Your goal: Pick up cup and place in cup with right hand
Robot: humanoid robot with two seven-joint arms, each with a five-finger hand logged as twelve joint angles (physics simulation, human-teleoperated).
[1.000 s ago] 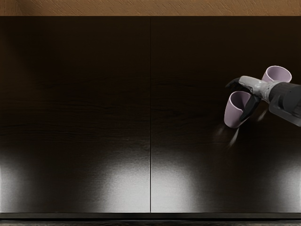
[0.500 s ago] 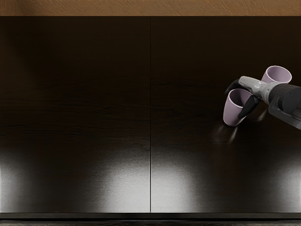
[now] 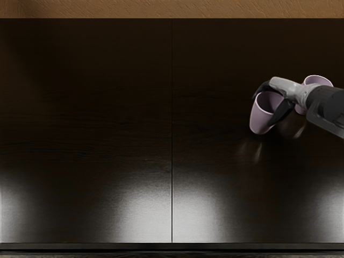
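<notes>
In the head view, my right hand (image 3: 288,89), pale grey on the back with dark fingers (image 3: 281,110), is closed on a tapered mauve cup with smooth walls (image 3: 261,119), gripping it near the rim from both sides. The cup leans, mouth up, and seems raised, its reflection lying apart below the base. I'd judge it light and stiff, maybe ceramic or hard plastic, so it should keep its shape under my grip; the glossy wall could slip or turn if I hold too loosely, and a hard knock might chip it. High on the sides is the right place to hold it, leaving the narrow base free to go first into the second mauve cup (image 3: 318,81), partly hidden behind my hand and wrist. I'd straighten it before lowering. Beneath is a dark wood-grained table (image 3: 97,118), glossy, with a thin seam and pale glare towards the near edge; beyond its far edge runs a textured brown surface (image 3: 161,8)
</notes>
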